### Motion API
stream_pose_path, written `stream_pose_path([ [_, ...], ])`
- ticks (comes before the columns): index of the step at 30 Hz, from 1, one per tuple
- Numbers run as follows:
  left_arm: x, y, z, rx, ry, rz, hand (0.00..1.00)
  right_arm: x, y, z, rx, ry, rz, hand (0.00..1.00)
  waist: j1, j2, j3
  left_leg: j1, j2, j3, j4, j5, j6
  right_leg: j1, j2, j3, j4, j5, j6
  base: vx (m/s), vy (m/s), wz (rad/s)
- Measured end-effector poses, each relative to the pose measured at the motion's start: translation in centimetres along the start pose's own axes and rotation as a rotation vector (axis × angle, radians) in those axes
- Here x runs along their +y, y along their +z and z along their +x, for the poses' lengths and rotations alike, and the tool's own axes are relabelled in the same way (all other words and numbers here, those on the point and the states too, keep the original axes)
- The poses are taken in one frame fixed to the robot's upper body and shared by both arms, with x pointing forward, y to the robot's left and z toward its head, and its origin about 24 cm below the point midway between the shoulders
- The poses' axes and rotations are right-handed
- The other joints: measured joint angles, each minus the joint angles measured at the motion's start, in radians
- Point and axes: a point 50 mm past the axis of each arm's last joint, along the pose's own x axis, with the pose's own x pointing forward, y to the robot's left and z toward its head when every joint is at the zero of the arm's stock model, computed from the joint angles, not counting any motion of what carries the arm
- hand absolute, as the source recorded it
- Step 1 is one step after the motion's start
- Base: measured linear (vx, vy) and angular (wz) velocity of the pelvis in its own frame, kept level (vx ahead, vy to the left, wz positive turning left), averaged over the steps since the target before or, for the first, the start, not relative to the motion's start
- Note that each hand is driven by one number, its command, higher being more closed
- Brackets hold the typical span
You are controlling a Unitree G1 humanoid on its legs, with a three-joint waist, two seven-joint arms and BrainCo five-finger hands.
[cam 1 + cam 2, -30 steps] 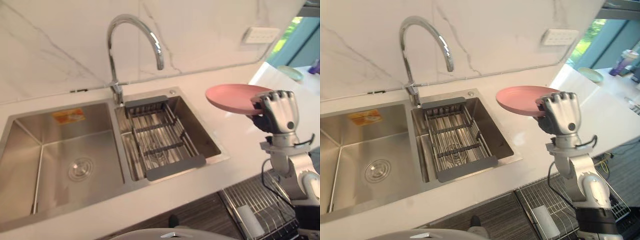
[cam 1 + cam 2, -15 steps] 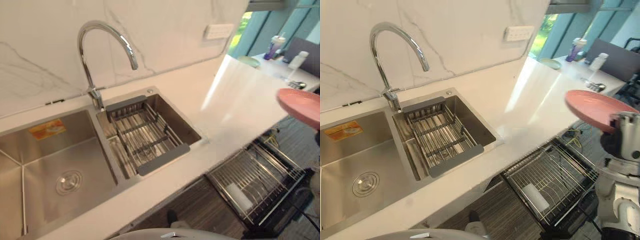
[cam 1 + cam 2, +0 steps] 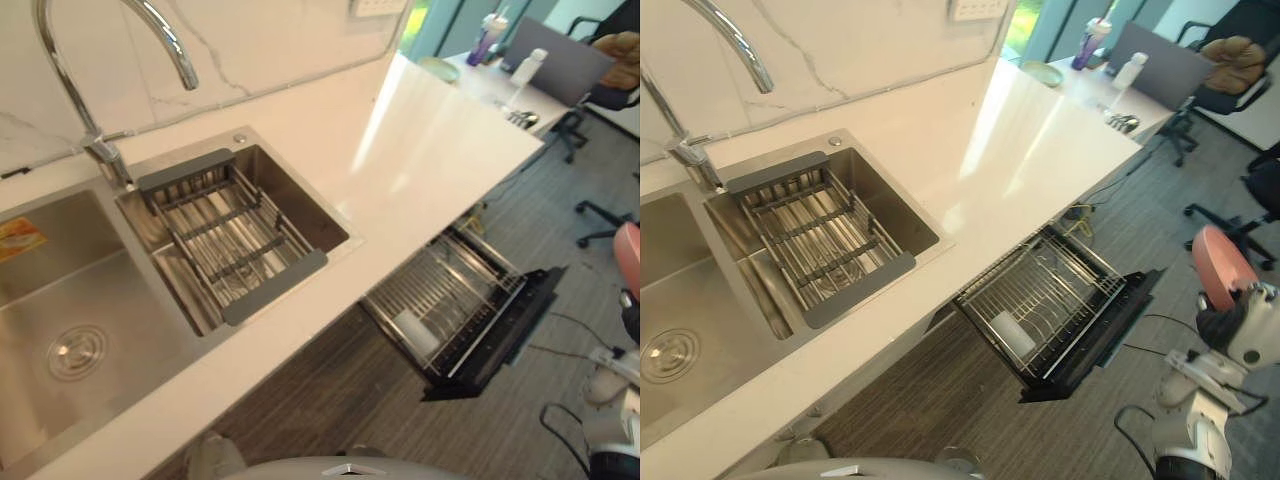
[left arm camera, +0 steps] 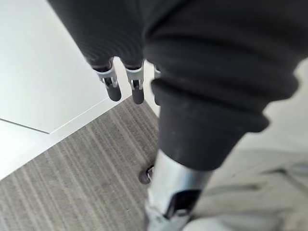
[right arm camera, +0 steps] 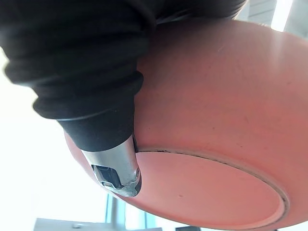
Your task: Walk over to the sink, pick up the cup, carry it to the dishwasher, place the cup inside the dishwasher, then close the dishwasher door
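A cup stands on the far table; my right hand [image 3: 1252,338] is shut on a pink plate [image 3: 1219,268], held tilted on edge above the carpet, right of the dishwasher. Close up, the thumb [image 5: 117,169] presses the plate's underside [image 5: 216,120]. The dishwasher door [image 3: 1108,332] hangs open under the counter, its wire rack [image 3: 1045,292] pulled out with a white item [image 3: 1006,334] in it. The steel sink [image 3: 70,300] is at the left, with a drain basket [image 3: 225,235] in its right basin. My left hand [image 4: 111,81] hangs with straight fingers over the floor.
The white counter [image 3: 1030,150] runs back to a table with bottles [image 3: 1095,30]. Office chairs [image 3: 1230,60] stand on the grey carpet at the far right. The faucet [image 3: 160,30] arches over the sink. Open carpet lies in front of the dishwasher.
The camera has swung right: the sink slid left and the open dishwasher came into full view. My right hand with the pink plate now sits lower, and the plate has tipped from flat onto its edge.
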Motion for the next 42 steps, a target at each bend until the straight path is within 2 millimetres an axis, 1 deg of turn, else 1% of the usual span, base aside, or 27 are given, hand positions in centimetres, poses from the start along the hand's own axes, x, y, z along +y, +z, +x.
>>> stream_pose_path([
  [1,0.5,0.6,0.1,-0.017,0.022,-0.02,0.0,0.3,0.5,0.0,-0.004,0.001,0.02,1.0,0.006,-0.015,0.009,-0.004,-0.003,0.005,0.001,0.002,0.0,0.007,-0.003,0.0,-0.024,-0.007,0.014,0.0,-0.095,-0.23],
  [2,1.4,1.6,0.2,-0.041,0.056,-0.063,0.0,0.7,1.5,0.3,-0.026,0.007,0.064,1.0,0.02,-0.047,0.02,-0.01,-0.002,0.026,0.005,0.013,-0.007,0.009,0.0,0.0,-0.069,-0.009,0.03,-0.05,-0.15,-0.34],
  [3,1.5,2.2,0.3,-0.055,0.059,-0.093,0.0,1.0,2.5,0.7,-0.049,0.0,0.1,1.0,0.019,-0.06,0.034,-0.01,-0.001,0.031,0.002,0.026,-0.007,0.023,0.003,-0.011,-0.102,-0.011,0.033,-0.06,-0.159,-0.32],
  [4,1.4,2.4,0.3,-0.058,0.06,-0.101,0.0,1.0,2.7,0.8,-0.058,-0.004,0.109,1.0,0.015,-0.058,0.036,-0.008,-0.001,0.029,-0.002,0.029,-0.011,0.028,0.004,-0.023,-0.106,-0.017,0.041,-0.05,-0.147,-0.07],
  [5,1.2,2.2,0.2,-0.054,0.065,-0.098,0.0,0.9,3.2,1.1,-0.073,-0.015,0.129,1.0,0.014,-0.053,0.04,0.014,-0.002,0.025,-0.008,0.036,-0.021,0.045,0.005,-0.033,-0.105,-0.03,0.06,-0.04,-0.095,0.01],
  [6,1.0,2.0,0.2,-0.053,0.063,-0.105,0.0,0.8,3.4,1.1,-0.08,-0.016,0.134,1.0,0.016,-0.046,0.045,0.032,-0.003,0.023,-0.016,0.041,-0.026,0.055,0.005,-0.034,-0.106,-0.033,0.064,-0.06,-0.087,-0.1],
  [7,0.6,1.6,0.1,-0.052,0.059,-0.113,0.0,0.6,3.7,1.4,-0.095,-0.024,0.145,1.0,0.018,-0.028,0.055,0.061,-0.019,-0.006,-0.041,0.059,-0.034,0.069,0.005,-0.027,-0.107,-0.035,0.065,-0.07,-0.073,-0.27],
  [8,0.0,1.2,0.0,-0.05,0.047,-0.119,0.0,0.7,4.3,1.7,-0.126,-0.014,0.155,1.0,0.018,-0.006,0.056,0.074,-0.037,-0.071,-0.062,0.074,-0.045,0.066,0.004,-0.018,-0.109,-0.035,0.065,-0.07,-0.094,-0.38],
  [9,-0.5,0.9,-0.2,-0.046,0.035,-0.125,0.0,0.7,4.8,1.9,-0.149,-0.007,0.161,1.0,0.018,0.008,0.058,0.084,-0.046,-0.107,-0.077,0.078,-0.05,0.061,0.002,-0.01,-0.11,-0.035,0.065,-0.06,-0.085,-0.6],
  [10,-1.4,0.3,-0.4,-0.037,0.02,-0.136,0.0,0.8,5.6,2.1,-0.19,0.013,0.173,1.0,0.019,0.031,0.059,0.101,-0.059,-0.137,-0.113,0.082,-0.059,0.044,-0.002,0.014,-0.11,-0.035,0.065,-0.03,-0.051,-0.59],
  [11,-1.9,0.2,-0.5,-0.034,0.02,-0.142,0.0,1.0,5.9,2.0,-0.203,0.03,0.178,1.0,0.017,0.045,0.061,0.112,-0.068,-0.141,-0.138,0.09,-0.072,0.034,-0.006,0.024,-0.11,-0.035,0.065,-0.07,-0.014,-0.6],
  [12,-2.4,0.1,-0.6,-0.034,0.007,-0.142,0.0,1.5,5.9,1.5,-0.204,0.079,0.168,1.0,0.008,0.07,0.07,0.135,-0.08,-0.144,-0.169,0.094,-0.079,0.033,-0.012,0.031,-0.11,-0.035,0.065,-0.09,0.004,-0.27],
  [14,-3.0,0.0,-0.7,-0.035,-0.012,-0.131,0.0,1.7,5.7,1.1,-0.197,0.115,0.151,1.0,-0.008,0.091,0.073,0.149,-0.103,-0.174,-0.19,0.099,-0.089,0.032,-0.023,0.029,-0.104,-0.034,0.065,-0.13,0.03,-0.03],
  [16,-3.0,-0.2,-0.8,-0.033,-0.019,-0.122,0.0,1.8,5.8,0.9,-0.202,0.136,0.15,1.0,-0.012,0.095,0.073,0.165,-0.121,-0.198,-0.216,0.102,-0.109,0.032,-0.036,0.03,-0.108,-0.041,0.068,-0.12,0.063,0.01],
  [17,-2.9,-0.2,-0.8,-0.034,-0.019,-0.121,0.0,2.0,6.0,0.7,-0.209,0.148,0.153,1.0,-0.012,0.089,0.073,0.17,-0.135,-0.2,-0.232,0.105,-0.12,0.031,-0.046,0.028,-0.114,-0.04,0.067,-0.17,0.114,-0.01],
  [18,-2.9,-0.1,-0.7,-0.039,-0.019,-0.121,0.0,2.2,6.2,0.4,-0.211,0.163,0.158,1.0,-0.007,0.079,0.073,0.17,-0.159,-0.221,-0.253,0.104,-0.119,0.027,-0.059,0.023,-0.125,-0.032,0.064,-0.16,0.111,-0.01],
  [22,-2.7,-0.1,-0.7,-0.042,-0.025,-0.115,0.0,3.1,7.2,-0.9,-0.203,0.216,0.193,1.0,-0.005,0.06,0.08,0.163,-0.208,-0.275,-0.288,0.103,-0.118,0.014,-0.093,-0.011,-0.132,-0.009,0.064,-0.06,0.078,0.05],
  [23,-2.7,-0.1,-0.7,-0.042,-0.033,-0.107,0.0,3.6,7.3,-1.5,-0.197,0.243,0.194,1.0,-0.004,0.06,0.08,0.161,-0.219,-0.307,-0.287,0.104,-0.116,0.014,-0.097,-0.025,-0.132,-0.004,0.064,0.01,0.046,-0.11],
  [24,-2.8,-0.2,-0.7,-0.042,-0.041,-0.09,0.0,4.1,7.4,-1.9,-0.194,0.266,0.193,1.0,0.009,0.062,0.079,0.16,-0.227,-0.331,-0.282,0.11,-0.111,0.009,-0.099,-0.026,-0.132,0.007,0.07,0.03,0.038,-0.17],
  [25,-2.9,-0.1,-0.7,-0.047,-0.045,-0.077,0.0,4.2,7.4,-2.1,-0.19,0.273,0.192,1.0,0.013,0.062,0.078,0.157,-0.227,-0.333,-0.281,0.111,-0.108,0.006,-0.099,-0.026,-0.132,0.011,0.071,0.05,0.023,-0.12],
  [26,-2.9,0.1,-0.7,-0.06,-0.045,-0.043,0.0,4.5,7.4,-2.3,-0.184,0.283,0.186,1.0,0.013,0.067,0.077,0.146,-0.227,-0.338,-0.28,0.121,-0.094,0.0,-0.098,-0.031,-0.131,0.02,0.08,0.07,0.0,0.03],
  [29,-3.4,0.5,-0.7,-0.086,-0.069,0.012,0.0,5.1,7.8,-1.6,-0.173,0.283,0.185,1.0,-0.001,0.082,0.085,0.128,-0.236,-0.36,-0.28,0.13,-0.081,-0.002,-0.096,-0.045,-0.145,0.038,0.093,0.07,-0.005,0.1],
  [32,-3.8,1.1,-0.8,-0.101,-0.087,0.026,0.0,5.8,9.2,-0.6,-0.192,0.28,0.2,1.0,-0.005,0.095,0.11,0.125,-0.237,-0.362,-0.28,0.13,-0.08,-0.008,-0.096,-0.045,-0.145,0.041,0.095,0.02,0.003,0.0],
  [37,-4.3,2.4,-0.9,-0.137,-0.108,0.04,0.0,6.1,11.6,1.5,-0.24,0.257,0.228,1.0,0.005,0.111,0.169,0.076,-0.24,-0.359,-0.277,0.143,-0.072,-0.072,-0.098,-0.021,-0.146,0.068,0.09,-0.07,0.032,-0.09],
  [38,-4.3,2.8,-0.8,-0.146,-0.113,0.039,0.0,6.3,12.0,2.1,-0.228,0.255,0.229,1.0,0.007,0.112,0.194,0.07,-0.242,-0.359,-0.275,0.145,-0.071,-0.077,-0.1,-0.02,-0.147,0.074,0.089,-0.07,0.03,-0.04],
  [41,-4.6,3.8,-0.9,-0.163,-0.124,0.037,0.0,6.3,12.0,3.7,-0.193,0.234,0.231,1.0,0.02,0.12,0.236,0.024,-0.248,-0.366,-0.252,0.146,-0.071,-0.117,-0.106,-0.012,-0.152,0.094,0.088,-0.13,0.051,-0.07],
  [42,-4.6,4.0,-0.8,-0.159,-0.132,0.041,0.0,6.2,12.3,4.7,-0.177,0.216,0.242,1.0,0.025,0.122,0.26,0.006,-0.254,-0.391,-0.242,0.146,-0.071,-0.136,-0.109,-0.002,-0.154,0.101,0.085,-0.1,0.045,-0.18],
])
